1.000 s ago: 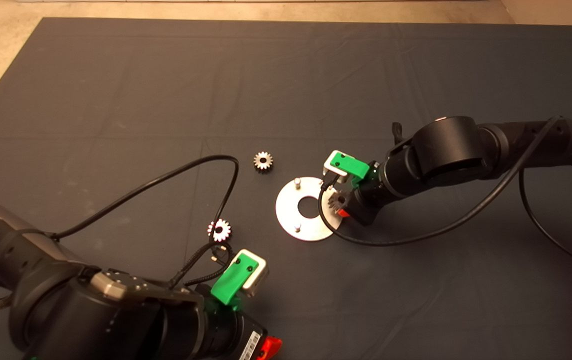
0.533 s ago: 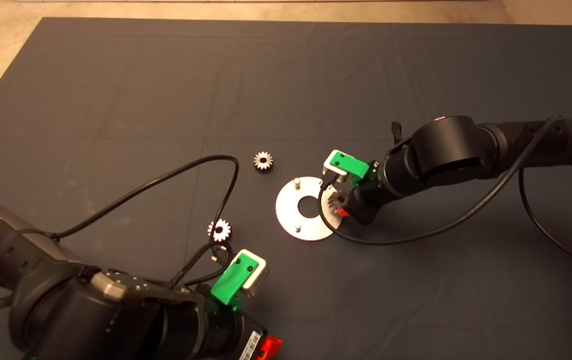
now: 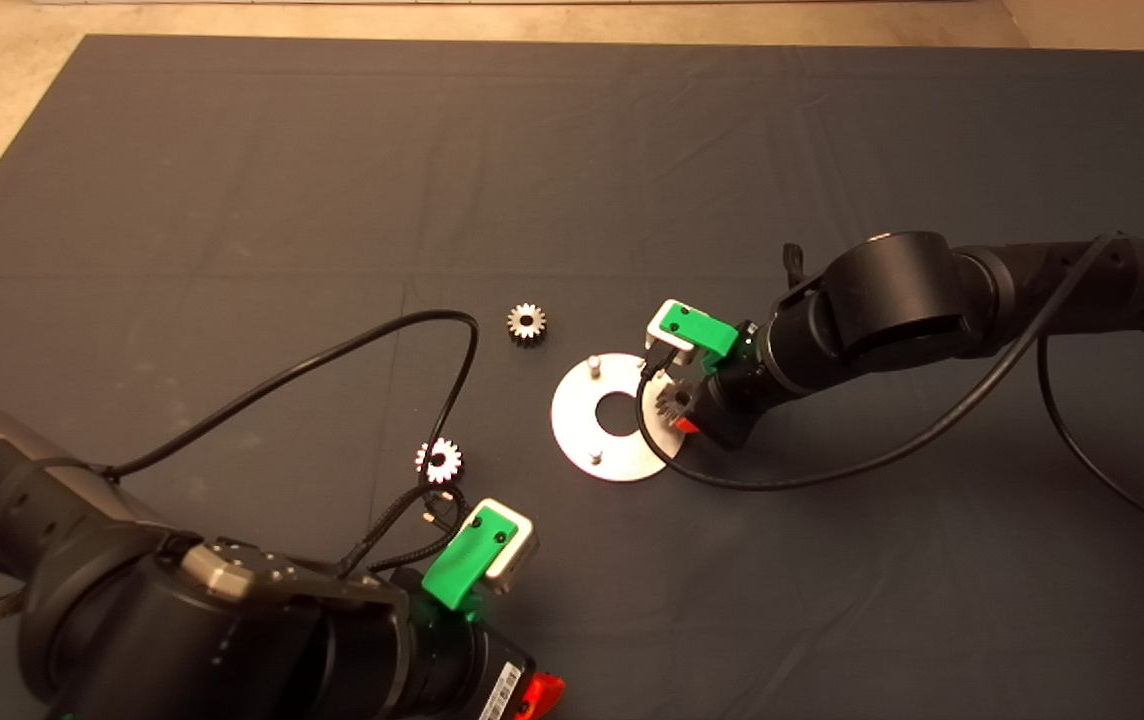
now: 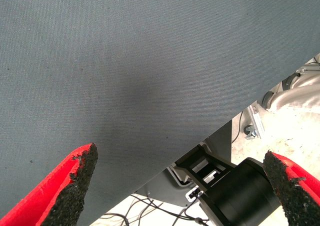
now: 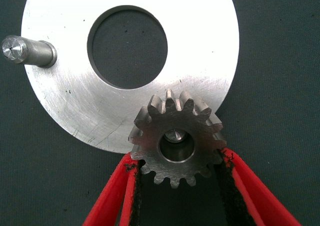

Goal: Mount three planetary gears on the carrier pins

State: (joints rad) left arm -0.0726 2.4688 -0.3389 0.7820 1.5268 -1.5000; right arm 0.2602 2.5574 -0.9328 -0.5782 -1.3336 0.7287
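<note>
My right gripper [image 3: 677,408] is shut on a planetary gear [image 5: 176,138], held by its teeth between the red fingers [image 5: 117,196]. The gear sits over the right rim of the shiny carrier disc [image 3: 572,415], and a carrier pin's tip [image 5: 173,135] shows inside its bore. I cannot tell how far down the pin the gear sits. Two bare pins [image 3: 593,365] [image 3: 594,457] stand on the disc; one shows in the right wrist view [image 5: 27,51]. Two loose gears lie on the mat, one [image 3: 526,323] behind the disc's left, one [image 3: 440,459] to its front left. My left gripper [image 4: 180,171] is open, parked at the lower left.
The left arm's black cable [image 3: 332,355] loops over the mat close to both loose gears. The right arm's cable [image 3: 832,470] curves past the disc's right rim. The left wrist view shows the mat's edge [image 4: 220,126] and robot hardware beyond it.
</note>
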